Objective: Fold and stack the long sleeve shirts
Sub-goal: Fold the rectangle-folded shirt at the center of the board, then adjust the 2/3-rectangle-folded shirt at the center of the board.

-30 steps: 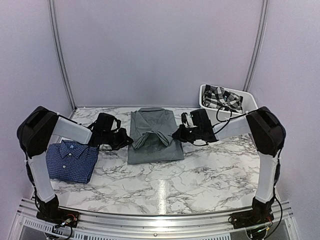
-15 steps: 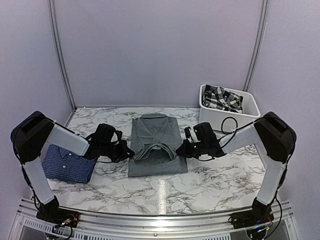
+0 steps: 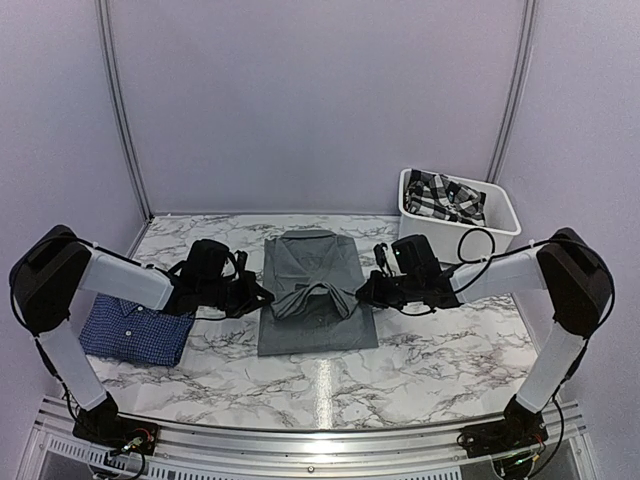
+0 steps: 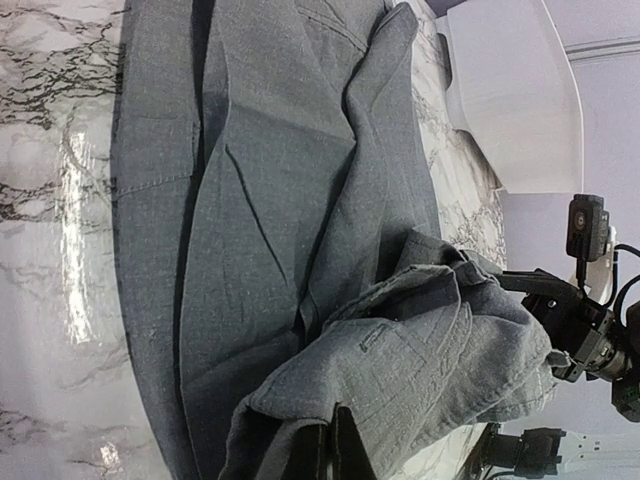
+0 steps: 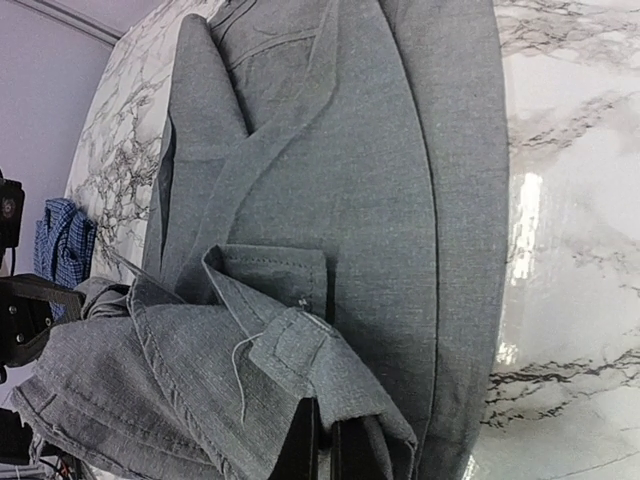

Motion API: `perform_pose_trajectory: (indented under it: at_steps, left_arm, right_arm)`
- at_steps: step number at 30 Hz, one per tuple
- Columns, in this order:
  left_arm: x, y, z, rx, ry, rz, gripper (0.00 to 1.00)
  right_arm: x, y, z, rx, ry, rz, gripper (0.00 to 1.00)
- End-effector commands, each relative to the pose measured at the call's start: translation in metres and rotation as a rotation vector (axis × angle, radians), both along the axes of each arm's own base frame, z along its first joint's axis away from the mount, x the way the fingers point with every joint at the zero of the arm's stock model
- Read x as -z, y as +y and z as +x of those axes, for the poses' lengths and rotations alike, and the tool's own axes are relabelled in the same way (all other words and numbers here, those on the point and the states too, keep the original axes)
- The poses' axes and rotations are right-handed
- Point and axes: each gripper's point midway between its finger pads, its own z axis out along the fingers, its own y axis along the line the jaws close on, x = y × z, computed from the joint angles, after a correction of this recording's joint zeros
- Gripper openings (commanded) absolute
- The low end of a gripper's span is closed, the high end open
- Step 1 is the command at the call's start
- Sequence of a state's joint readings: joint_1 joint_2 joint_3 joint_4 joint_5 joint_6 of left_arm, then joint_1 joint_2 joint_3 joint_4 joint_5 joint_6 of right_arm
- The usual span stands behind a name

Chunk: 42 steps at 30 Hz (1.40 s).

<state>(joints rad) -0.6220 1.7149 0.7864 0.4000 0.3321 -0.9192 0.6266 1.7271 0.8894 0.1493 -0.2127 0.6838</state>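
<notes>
The grey long sleeve shirt (image 3: 315,320) lies flat mid-table, collar toward the back wall. A bunched fold of its cloth (image 3: 313,295) is raised across its middle. My left gripper (image 3: 262,297) is shut on the left end of that fold, and the left wrist view shows cloth draped over its fingertips (image 4: 332,440). My right gripper (image 3: 362,293) is shut on the right end, by a cuff (image 5: 290,345), with its jaws (image 5: 322,440) closed under the fabric. The dark blue checked shirt (image 3: 135,325) sits folded at the left, below my left arm.
A white bin (image 3: 505,215) at the back right holds a black-and-white plaid cloth (image 3: 445,197). The marble table's near edge (image 3: 320,405) meets a metal rail. Purple walls enclose the back and both sides.
Both grippers have drawn toward the near edge with the raised grey fold, and the shirt has slid slightly that way. Both elbows have swung outward and lower.
</notes>
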Motion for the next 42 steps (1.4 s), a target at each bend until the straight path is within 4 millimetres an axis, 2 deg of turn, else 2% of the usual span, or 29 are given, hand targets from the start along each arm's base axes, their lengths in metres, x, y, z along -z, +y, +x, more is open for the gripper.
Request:
perform_pose_trajectory:
  at_steps: [1,4,6,8,9,10,13,18,21,26,28,31,34,37,39,40,42]
  left_arm:
    - [-0.003,-0.007,0.016,0.007,-0.025,-0.010,0.00]
    - [0.005,-0.004,0.022,-0.011,-0.003,-0.004,0.00]
    - [0.004,-0.003,0.026,-0.016,-0.010,-0.006,0.03]
    - [-0.001,0.000,0.030,-0.029,-0.023,-0.005,0.16]
    - [-0.004,0.003,0.032,-0.035,-0.033,-0.002,0.24]
    - [-0.007,0.006,0.034,-0.039,-0.042,0.004,0.38]
    - [-0.016,0.015,0.041,-0.041,-0.076,0.035,0.60]
    - [-0.038,0.029,0.042,-0.047,-0.145,0.070,0.77]
    - [-0.047,0.036,0.036,-0.043,-0.174,0.097,0.79]
    - [-0.060,0.042,0.023,-0.032,-0.216,0.149,0.81]
    - [-0.064,0.038,0.016,0.000,-0.237,0.201,0.81]
    - [-0.067,0.023,0.011,0.046,-0.268,0.234,0.85]
    - [-0.058,0.007,0.013,0.089,-0.236,0.218,0.87]
    - [-0.047,-0.014,0.019,0.138,-0.217,0.200,0.89]
    - [-0.041,-0.029,0.027,0.166,-0.209,0.178,0.89]
    - [-0.032,-0.034,0.031,0.176,-0.194,0.179,0.89]
    - [-0.024,-0.044,0.040,0.191,-0.187,0.168,0.89]
  right_arm:
    - [-0.006,-0.011,0.014,0.042,-0.026,-0.011,0.00]
    - [-0.003,-0.011,0.019,0.036,-0.023,-0.011,0.01]
    - [-0.007,-0.010,0.023,0.024,-0.032,-0.017,0.12]
    - [-0.014,-0.008,0.027,0.002,-0.055,-0.033,0.24]
    - [-0.019,-0.007,0.029,-0.007,-0.063,-0.040,0.28]
    - [-0.023,-0.006,0.029,-0.015,-0.070,-0.047,0.32]
    - [-0.037,-0.009,0.031,-0.016,-0.108,-0.097,0.42]
    - [-0.056,-0.007,0.020,-0.032,-0.172,-0.184,0.50]
    - [-0.061,0.003,0.007,-0.060,-0.198,-0.234,0.50]
    - [-0.066,0.007,0.003,-0.046,-0.240,-0.314,0.50]
    - [-0.068,0.014,0.003,-0.060,-0.256,-0.311,0.50]
    - [-0.063,0.024,0.009,-0.079,-0.255,-0.305,0.49]
    - [-0.055,0.037,0.017,-0.101,-0.243,-0.304,0.49]
    - [-0.044,0.047,0.027,-0.118,-0.235,-0.307,0.44]
    - [-0.034,0.049,0.035,-0.119,-0.218,-0.305,0.38]
    - [-0.029,0.049,0.040,-0.117,-0.213,-0.304,0.36]
    - [-0.019,0.043,0.052,-0.099,-0.194,-0.304,0.32]
